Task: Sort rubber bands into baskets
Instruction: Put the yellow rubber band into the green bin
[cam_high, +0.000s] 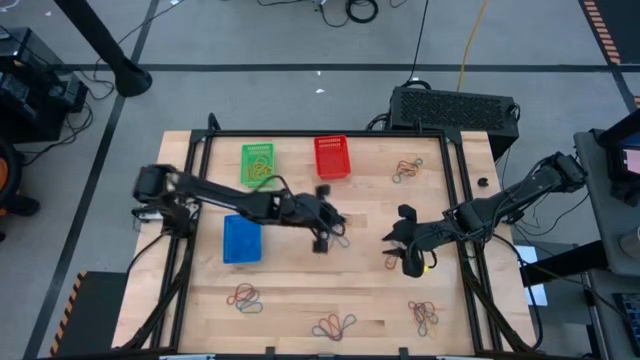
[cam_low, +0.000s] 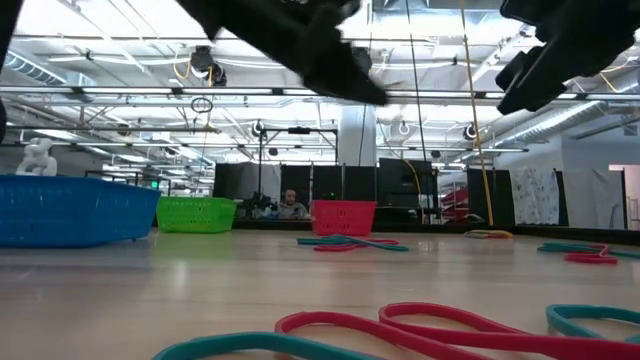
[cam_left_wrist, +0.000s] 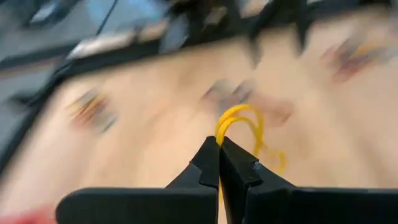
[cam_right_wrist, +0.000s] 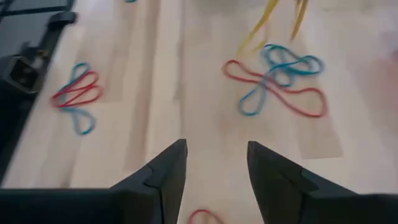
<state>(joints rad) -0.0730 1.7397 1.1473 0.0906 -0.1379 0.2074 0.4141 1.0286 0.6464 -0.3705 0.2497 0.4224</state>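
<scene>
While pinched: yellow band (cam_left_wrist: 239, 121) in left tool (cam_left_wrist: 219, 144).

Left tool (cam_left_wrist: 219, 152) pinched shut mid-table, right tool (cam_right_wrist: 214, 163) — fingers apart

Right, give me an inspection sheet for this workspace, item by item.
Surface: pale wooden table, black-framed.
Job's things: green mesh basket, red mesh basket, blue mesh basket; clusters of coloured rubber bands scattered about.
Clutter: nothing seen.
Grippers: left gripper shut on a yellow rubber band over mid-table; right gripper open, empty, above the table's right side.
Cables: black and yellow leads on the floor.
Surroundings: black perforated box behind the table.
</scene>
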